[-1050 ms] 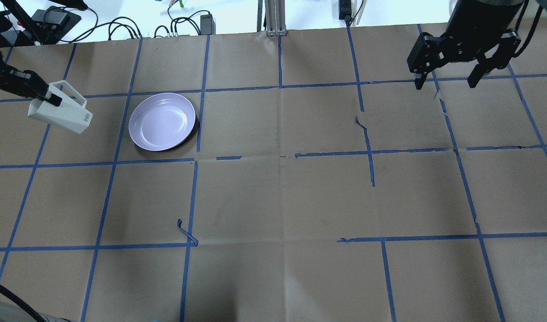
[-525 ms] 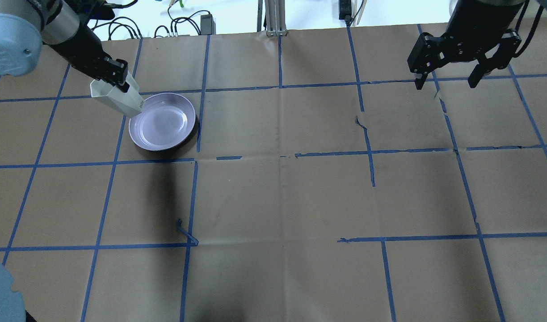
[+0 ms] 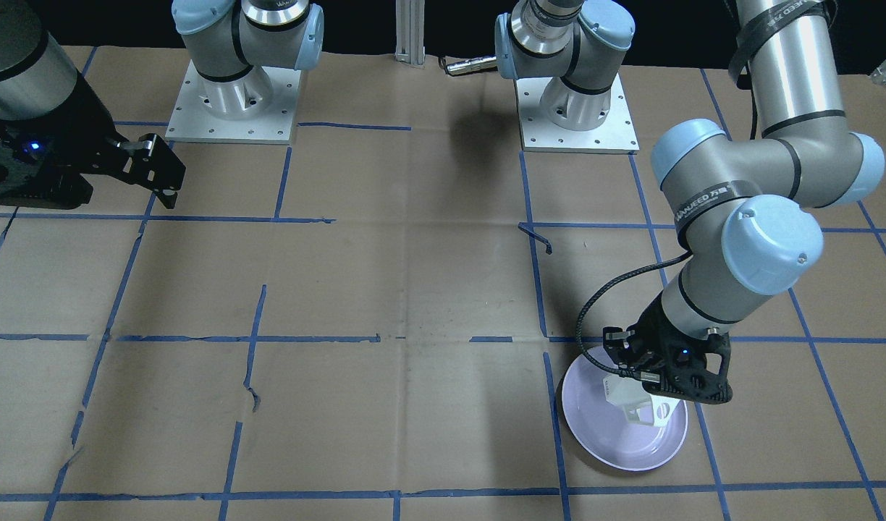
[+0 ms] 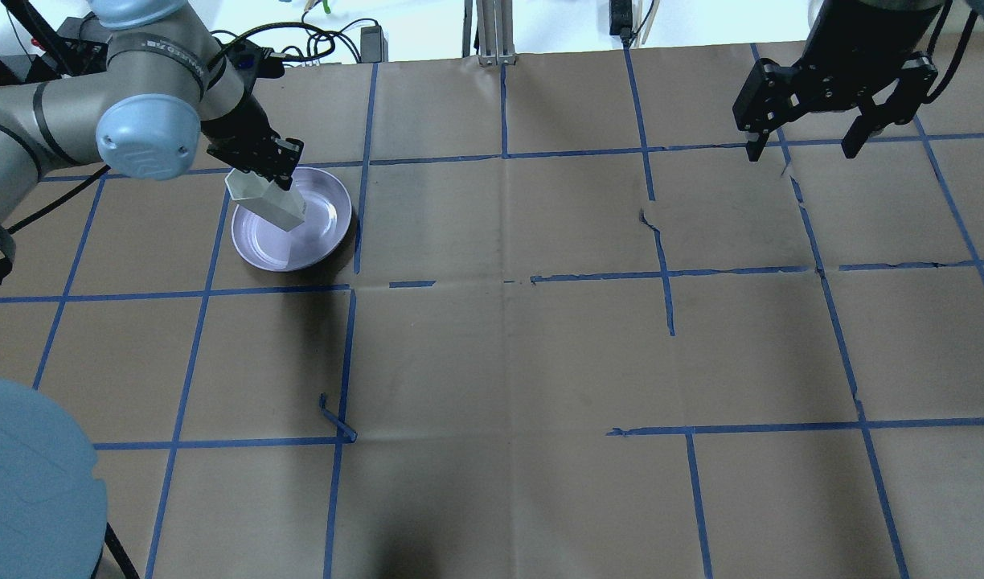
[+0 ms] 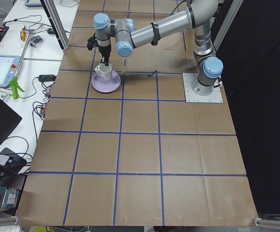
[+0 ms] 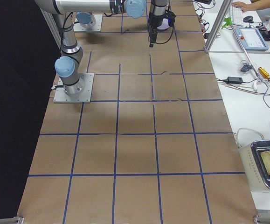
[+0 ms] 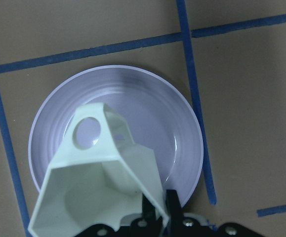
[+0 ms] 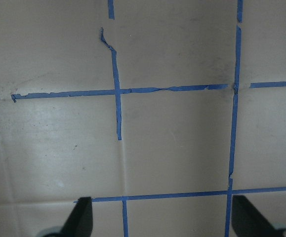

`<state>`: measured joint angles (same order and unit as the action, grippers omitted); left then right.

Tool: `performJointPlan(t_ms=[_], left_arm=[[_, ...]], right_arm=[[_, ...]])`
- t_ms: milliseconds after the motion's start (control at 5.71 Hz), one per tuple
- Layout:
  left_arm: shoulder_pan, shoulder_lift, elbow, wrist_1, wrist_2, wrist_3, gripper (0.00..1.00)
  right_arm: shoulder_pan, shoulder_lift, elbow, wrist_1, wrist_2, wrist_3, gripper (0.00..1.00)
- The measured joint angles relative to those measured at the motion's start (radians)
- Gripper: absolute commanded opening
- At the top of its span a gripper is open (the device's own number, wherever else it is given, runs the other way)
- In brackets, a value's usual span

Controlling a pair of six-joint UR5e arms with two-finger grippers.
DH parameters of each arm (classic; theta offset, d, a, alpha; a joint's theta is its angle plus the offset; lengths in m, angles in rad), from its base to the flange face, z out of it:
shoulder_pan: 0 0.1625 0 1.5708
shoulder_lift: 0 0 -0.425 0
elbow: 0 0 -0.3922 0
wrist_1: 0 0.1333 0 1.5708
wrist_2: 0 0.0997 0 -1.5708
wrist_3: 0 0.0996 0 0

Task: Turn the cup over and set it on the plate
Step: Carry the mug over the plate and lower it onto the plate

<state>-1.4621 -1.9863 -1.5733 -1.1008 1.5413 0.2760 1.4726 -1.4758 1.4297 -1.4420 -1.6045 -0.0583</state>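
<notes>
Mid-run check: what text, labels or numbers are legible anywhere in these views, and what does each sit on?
"ANUEED", roughly, followed by characters I cannot make out: on the black band around the left arm's forearm.
Second band higher on that arm: similar print, too distorted to read.
Cup, held by the left gripper over the plate: no marking readable.
Pendant screen beside the table: too small to read.
</notes>
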Motion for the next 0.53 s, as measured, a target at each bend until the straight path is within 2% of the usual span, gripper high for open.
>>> performJointPlan(t_ms=[525], left_arm=[[-0.024, -0.021, -0.032, 0.042, 0.062, -0.022, 0.05]], right_arm=[[0.0, 0.0, 0.0, 0.0, 0.0, 0.0, 1.0]])
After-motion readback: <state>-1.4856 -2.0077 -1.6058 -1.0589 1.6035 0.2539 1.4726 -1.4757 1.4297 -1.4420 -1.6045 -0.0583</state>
